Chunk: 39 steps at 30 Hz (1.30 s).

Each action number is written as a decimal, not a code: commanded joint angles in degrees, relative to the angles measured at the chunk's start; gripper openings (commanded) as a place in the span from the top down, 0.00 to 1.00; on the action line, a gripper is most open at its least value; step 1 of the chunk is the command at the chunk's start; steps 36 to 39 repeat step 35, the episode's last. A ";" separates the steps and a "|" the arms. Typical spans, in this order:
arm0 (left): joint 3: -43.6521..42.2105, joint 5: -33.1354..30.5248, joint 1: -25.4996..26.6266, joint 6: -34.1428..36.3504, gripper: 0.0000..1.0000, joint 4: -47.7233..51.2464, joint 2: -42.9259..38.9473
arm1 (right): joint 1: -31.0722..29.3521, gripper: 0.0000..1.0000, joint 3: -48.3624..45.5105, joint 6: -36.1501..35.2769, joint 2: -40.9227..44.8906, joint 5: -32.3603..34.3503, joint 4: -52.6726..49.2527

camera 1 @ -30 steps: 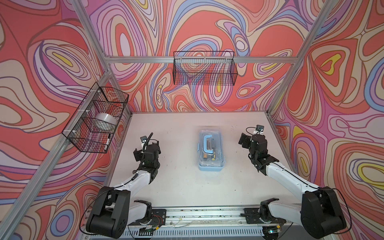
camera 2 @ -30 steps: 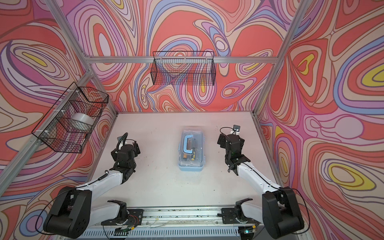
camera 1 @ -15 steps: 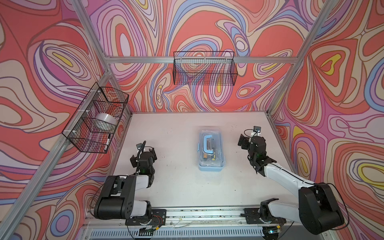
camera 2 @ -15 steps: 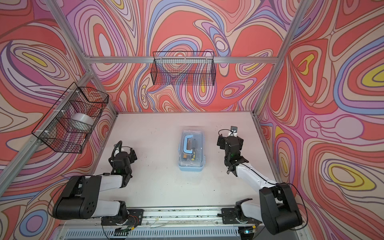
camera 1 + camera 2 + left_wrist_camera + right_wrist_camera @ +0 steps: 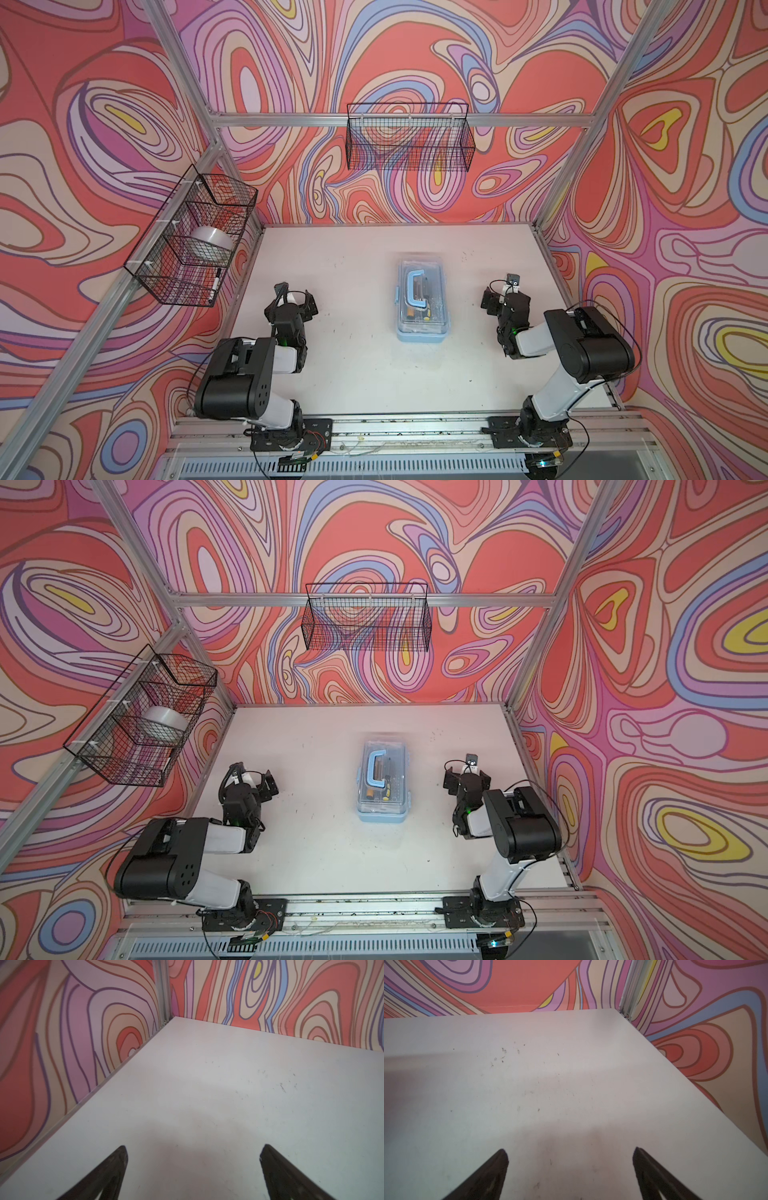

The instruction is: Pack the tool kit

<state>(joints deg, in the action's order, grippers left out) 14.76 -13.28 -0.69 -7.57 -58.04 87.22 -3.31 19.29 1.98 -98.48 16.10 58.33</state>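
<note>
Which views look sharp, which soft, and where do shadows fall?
Both top views: even light, tool kit sharp. Left wrist view: soft walls, faint shadow ahead of the left gripper. Right wrist view: likewise, ahead of the right gripper.

Both top views look steeply down from high in front, sharing the whole desk (image 5: pixel 357 374); wrist views sit low. Each faces a far corner.

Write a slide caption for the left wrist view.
Left claw open and empty over the white table, facing a corner of the swirl-patterned walls.
</note>
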 commanded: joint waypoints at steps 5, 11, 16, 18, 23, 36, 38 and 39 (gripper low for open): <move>4.82 1.19 1.72 3.82 0.00 2.48 1.45 | 0.45 0.02 6.12 0.17 0.28 0.05 -0.32; 5.60 2.43 2.20 4.25 0.00 5.83 0.49 | -0.94 0.02 5.54 -1.10 0.05 1.38 1.33; 6.05 2.92 2.18 4.73 0.00 6.22 0.71 | -0.96 0.02 5.94 -0.84 -0.14 1.01 0.87; 5.66 2.97 2.18 4.89 0.00 4.74 1.20 | -0.89 0.02 6.15 -0.75 -0.22 0.74 0.38; 5.71 2.96 2.18 4.89 0.00 5.07 1.09 | 1.38 0.02 7.43 0.70 0.07 -3.81 -2.92; 5.80 2.92 2.17 4.86 0.00 5.14 1.06 | 1.55 0.02 6.95 0.40 0.21 -3.81 -1.87; 5.80 2.92 2.17 4.86 0.00 5.14 1.06 | 1.55 0.02 6.95 0.40 0.21 -3.81 -1.87; 5.80 2.92 2.17 4.86 0.00 5.14 1.06 | 1.55 0.02 6.95 0.40 0.21 -3.81 -1.87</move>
